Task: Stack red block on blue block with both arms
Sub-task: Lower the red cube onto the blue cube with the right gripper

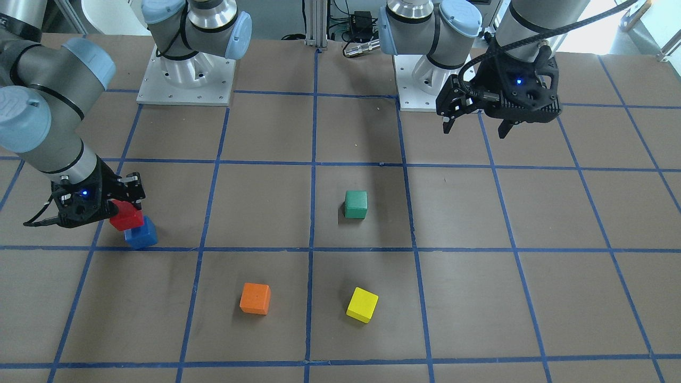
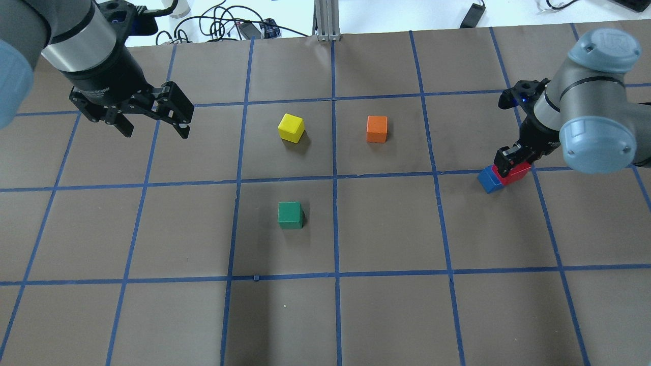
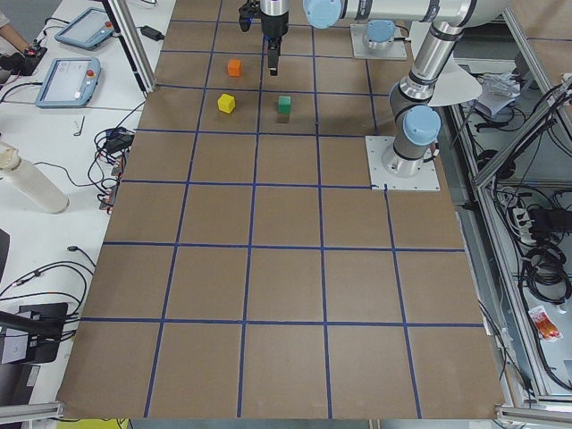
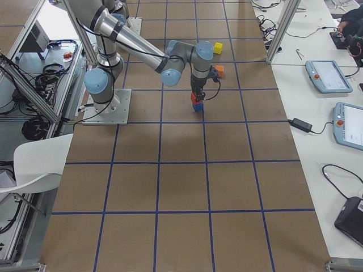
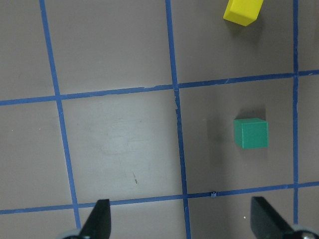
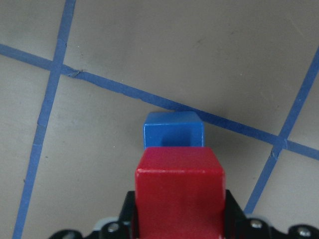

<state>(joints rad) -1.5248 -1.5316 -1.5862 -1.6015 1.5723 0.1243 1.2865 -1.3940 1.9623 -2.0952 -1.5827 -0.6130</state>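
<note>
taped table (image 2: 386, 229) | right gripper (image 2: 512, 161) grips red block (image 2: 514, 175) over blue block (image 2: 487, 181) | left gripper (image 2: 155, 133) wide, empty

upper block (image 2: 514, 174) over lower block (image 2: 487, 181), table's (image 2: 386, 315) right side, other blocks (image 2: 290, 215) central

The left arm (image 2: 76, 46) comes in from its base with the wrist turned down, so the left pincer (image 2: 155, 133) points straight down and hangs raised in the air. Its two black fingers (image 2: 180, 122) are spread wide apart with nothing between them, and a blue light glows on its body. The right arm (image 2: 595, 132) reaches far out to its own side, elbow bent, forearm angled down, wrist low. The right pincer (image 2: 511, 165) points down, its fingers closed against two opposite sides of the red block (image 6: 179, 194), with a blue light on its housing too.
</note>
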